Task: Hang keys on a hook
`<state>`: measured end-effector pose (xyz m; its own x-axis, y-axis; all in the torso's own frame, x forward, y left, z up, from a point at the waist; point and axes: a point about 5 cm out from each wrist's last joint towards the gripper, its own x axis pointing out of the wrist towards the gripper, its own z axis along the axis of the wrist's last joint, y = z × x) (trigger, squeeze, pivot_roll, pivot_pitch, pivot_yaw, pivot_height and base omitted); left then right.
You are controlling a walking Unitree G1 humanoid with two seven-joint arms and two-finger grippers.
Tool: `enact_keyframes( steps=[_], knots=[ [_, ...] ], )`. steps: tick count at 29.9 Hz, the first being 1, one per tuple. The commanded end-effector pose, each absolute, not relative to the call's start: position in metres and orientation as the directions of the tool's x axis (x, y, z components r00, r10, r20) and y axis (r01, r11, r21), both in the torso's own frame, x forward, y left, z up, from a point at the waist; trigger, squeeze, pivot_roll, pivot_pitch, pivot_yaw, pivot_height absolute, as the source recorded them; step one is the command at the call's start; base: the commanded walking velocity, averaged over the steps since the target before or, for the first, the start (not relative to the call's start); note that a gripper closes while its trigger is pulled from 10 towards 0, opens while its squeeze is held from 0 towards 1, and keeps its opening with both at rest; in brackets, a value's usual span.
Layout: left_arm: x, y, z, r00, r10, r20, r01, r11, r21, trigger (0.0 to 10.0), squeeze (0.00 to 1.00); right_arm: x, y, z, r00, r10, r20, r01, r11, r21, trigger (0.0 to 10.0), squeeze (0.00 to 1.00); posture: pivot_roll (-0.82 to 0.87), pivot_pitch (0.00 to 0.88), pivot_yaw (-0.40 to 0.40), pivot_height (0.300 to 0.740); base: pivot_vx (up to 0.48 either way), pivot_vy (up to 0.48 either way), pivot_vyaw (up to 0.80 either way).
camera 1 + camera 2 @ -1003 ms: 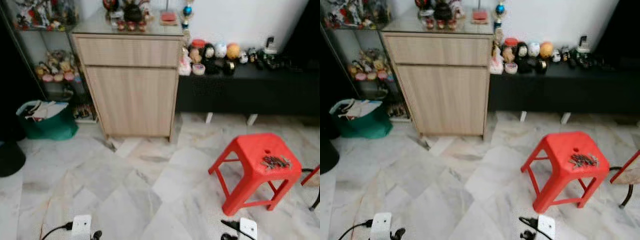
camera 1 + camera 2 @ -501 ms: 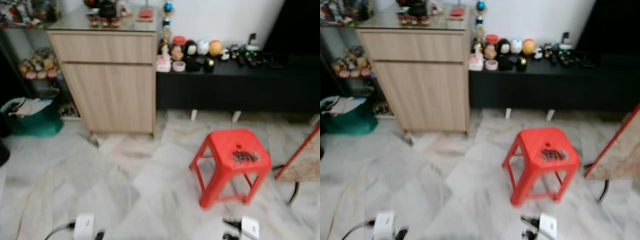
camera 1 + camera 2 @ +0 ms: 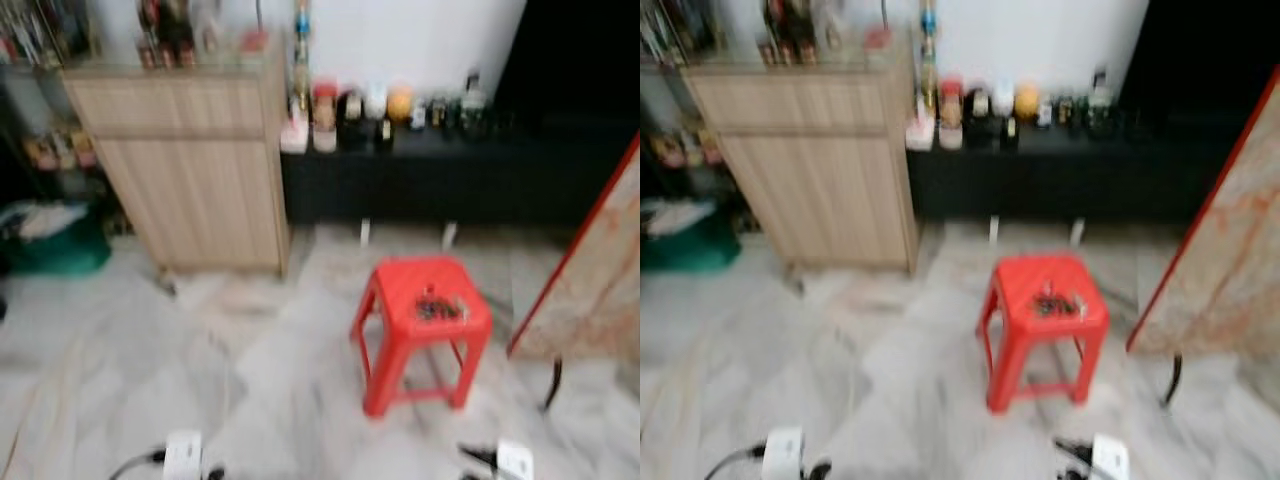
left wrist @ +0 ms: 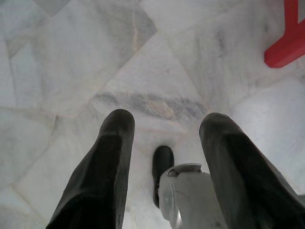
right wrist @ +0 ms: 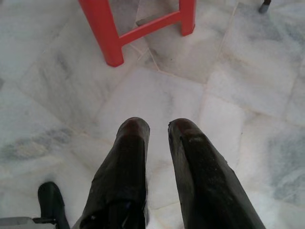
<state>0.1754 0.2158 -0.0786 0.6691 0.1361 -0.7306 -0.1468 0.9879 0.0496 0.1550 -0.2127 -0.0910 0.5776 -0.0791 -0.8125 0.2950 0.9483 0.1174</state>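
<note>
Green bag point(image 3: 48, 240) holding pale items, wooden cabinet point(image 3: 190, 170), black bench point(image 3: 440, 175) bearing blurred trinkets, red stool point(image 3: 420, 325) carrying the keys point(image 3: 437, 307); left gripper point(image 4: 164, 129) fingers spread, right gripper point(image 5: 158, 126) fingers narrowly parted, both empty above the floor.

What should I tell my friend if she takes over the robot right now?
Left gripper: open, holding nothing, hanging well above the marble floor.
Right gripper: fingers a small gap apart, holding nothing, also well above the floor near a leg of the red stool.
The keys lie in a dark bunch on the stool's seat, in front of the black bench.
Done: nothing picked up.
Left: reach the stool, grab the keys, find a hook and hang them. The head views are blurred.
</note>
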Motion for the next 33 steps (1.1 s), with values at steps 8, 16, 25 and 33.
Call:
enact_keyframes(
  steps=[8,16,25,33],
  knots=[
    [0.1737,0.2233,-0.0771,0.68,0.161,-0.716,-0.18,0.982,0.05,10.0,0.0,0.1582,-0.205,-0.0912,0.583,-0.061,-0.81,0.29,0.947,0.138,10.0,0.0,0.07,0.0,-0.039,0.74,0.176,0.0,0.0],
    [0.1741,0.2243,-0.0765,0.683,0.158,-0.713,-0.167,0.984,0.059,10.0,0.0,0.1576,-0.203,-0.0917,0.584,-0.062,-0.809,0.298,0.944,0.143,10.0,0.0,0.05,0.0,-0.017,0.74,0.343,0.0,0.0],
    [0.178,0.2212,-0.0753,0.693,0.141,-0.707,-0.145,0.988,0.054,10.0,0.0,0.158,-0.2031,-0.0915,0.586,-0.072,-0.807,0.311,0.94,0.142,10.0,0.0,0.05,0.0,-0.014,0.74,0.338,0.0,0.0],
    [0.1792,0.2218,-0.0745,0.695,0.141,-0.705,-0.145,0.988,0.055,10.0,0.0,0.1592,-0.2031,-0.091,0.59,-0.072,-0.804,0.311,0.94,0.144,10.0,0.0,0.05,0.0,-0.015,0.74,0.34,0.0,0.0]
  ],
)
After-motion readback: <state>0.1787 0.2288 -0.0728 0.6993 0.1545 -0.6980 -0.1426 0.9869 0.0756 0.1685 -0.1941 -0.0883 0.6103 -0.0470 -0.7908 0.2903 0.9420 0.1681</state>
